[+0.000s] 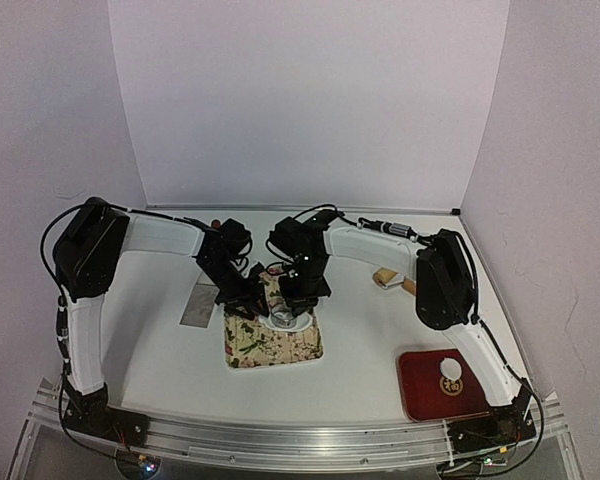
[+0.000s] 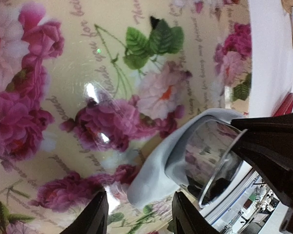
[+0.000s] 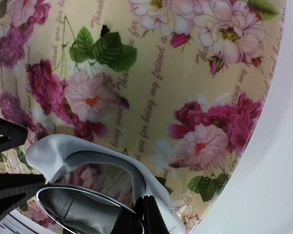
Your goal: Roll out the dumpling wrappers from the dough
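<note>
Firstly, right pincer: fingers shut tight, seemingly pinching the thin rim of the ring cutter.
Left pincer: fingers partly apart with nothing between them, hovering low over an edge of the dough sheet.
Ring cutter: shiny metal, standing on the dough sheet, which bulges up around it.
Dough sheet: pale, soft and irregular; lies on the floral mat, nearer the mat's right edge.
Floral mat: at the middle of the bench.
Dumpling wrapper: one small white disc on the red tray at the bench's near right corner, well apart from both pincers. A second round piece just beside it is too small to identify.
Handling, as a judgement: a wrapper should be light, limp, tacky and easily torn. Lift it by its edge with a gentle pinch, or slide under it, rather than squeezing the middle.
Other items: wooden tool right of the mat; grey flat piece left of it.
</note>
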